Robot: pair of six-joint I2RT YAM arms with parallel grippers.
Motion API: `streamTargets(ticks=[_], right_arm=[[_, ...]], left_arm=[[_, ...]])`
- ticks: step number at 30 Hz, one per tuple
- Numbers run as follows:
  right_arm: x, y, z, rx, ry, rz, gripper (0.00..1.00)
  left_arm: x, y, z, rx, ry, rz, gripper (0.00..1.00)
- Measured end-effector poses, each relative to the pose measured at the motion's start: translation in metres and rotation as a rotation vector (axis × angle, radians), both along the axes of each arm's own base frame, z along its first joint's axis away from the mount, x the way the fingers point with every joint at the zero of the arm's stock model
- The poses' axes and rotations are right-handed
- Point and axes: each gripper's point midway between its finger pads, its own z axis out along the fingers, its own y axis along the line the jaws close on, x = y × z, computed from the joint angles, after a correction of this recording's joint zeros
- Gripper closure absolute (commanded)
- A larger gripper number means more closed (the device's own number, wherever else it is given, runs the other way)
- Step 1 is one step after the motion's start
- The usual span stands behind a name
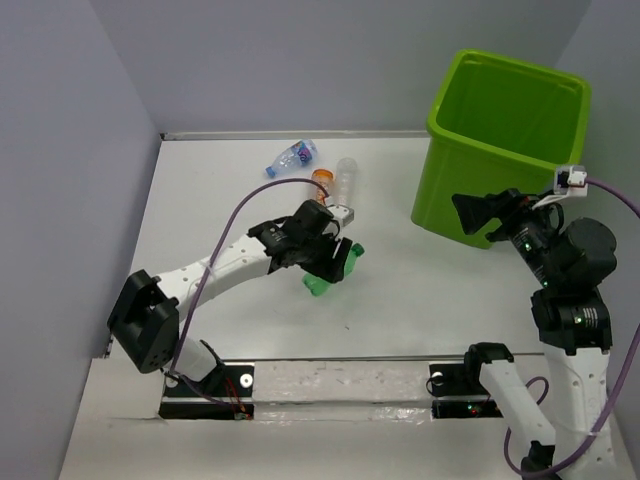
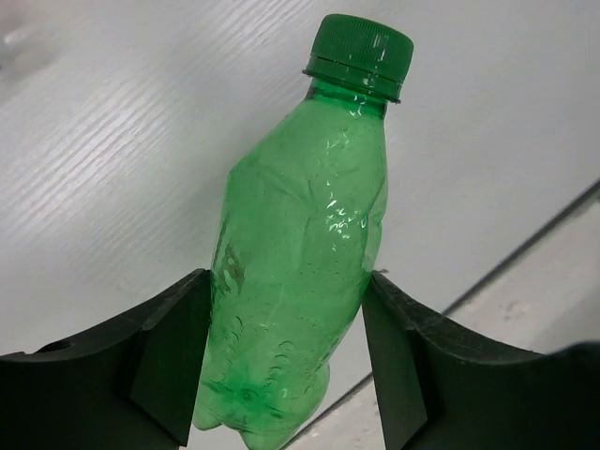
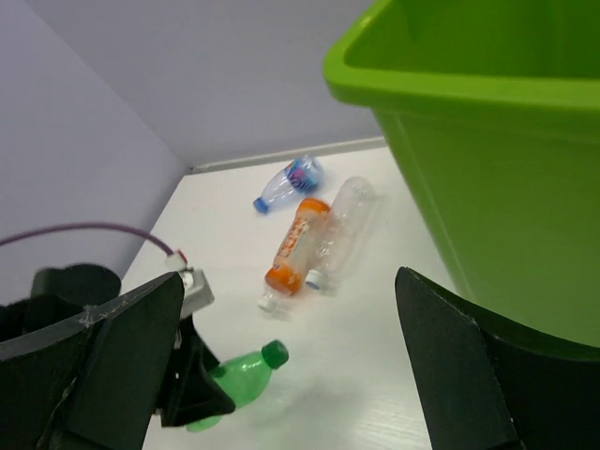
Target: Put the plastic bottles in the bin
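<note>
the white desk [image 1: 420, 300] carries everything, and the lime-green bin [image 1: 455, 190] stands at its far right corner, probably so that both arms can reach its wide mouth; in the part of its inside that the top view shows, i see no bottle. the left arm reaches to the middle of the desk, well apart from the bin. the right arm is moving just beside the bin's near wall, out of the left arm's way i think. three plastic bottles lie close together near the far wall: a clear one with blue label [image 1: 292, 157], an orange one [image 1: 324, 180] and a plain clear one [image 1: 346, 178] touching it. the green bottle [image 2: 300, 244] is the one in hand. the top view hides the grip under the wrist, but the left wrist view shows the left pincer [image 2: 281, 309] pinching the bottle's lower body from both sides, cap pointing away. whether it is off the desk i cannot tell. the right wrist view shows the right pincer [image 3: 286, 309] spread wide and holding nothing. my judgement: the handover to the right pincer comes next.
</note>
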Motion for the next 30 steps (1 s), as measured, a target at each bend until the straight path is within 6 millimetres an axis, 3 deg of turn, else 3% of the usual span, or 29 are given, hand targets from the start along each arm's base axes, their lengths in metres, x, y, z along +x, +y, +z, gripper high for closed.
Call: streamTargets(ticks=[5,10,19,23,27,30], right_arm=[[-0.002,0.027,-0.043,0.059,0.114,0.158,0.0],[-0.003,0.048,-0.08,0.132,0.241,0.291,0.0],[-0.011,0.07,-0.081,0.183,0.251,0.442,0.02],[-0.009,0.076,-0.088,0.2,0.272,0.473,0.13],[-0.006,0.082,-0.092,0.21,0.29,0.492,0.19],[-0.007,0.086,-0.092,0.207,0.286,0.504,0.38]], left_arm=[[0.002,-0.044,0.076,-0.229,-0.069,-0.078,0.65],[0.002,-0.077,0.126,-0.382,-0.142,-0.143,0.65],[-0.011,-0.118,0.17,-0.588,-0.2,-0.238,0.65],[-0.018,-0.132,0.18,-0.648,-0.208,-0.286,0.65],[-0.022,-0.143,0.178,-0.667,-0.196,-0.319,0.65],[-0.025,-0.148,0.174,-0.669,-0.184,-0.336,0.63]])
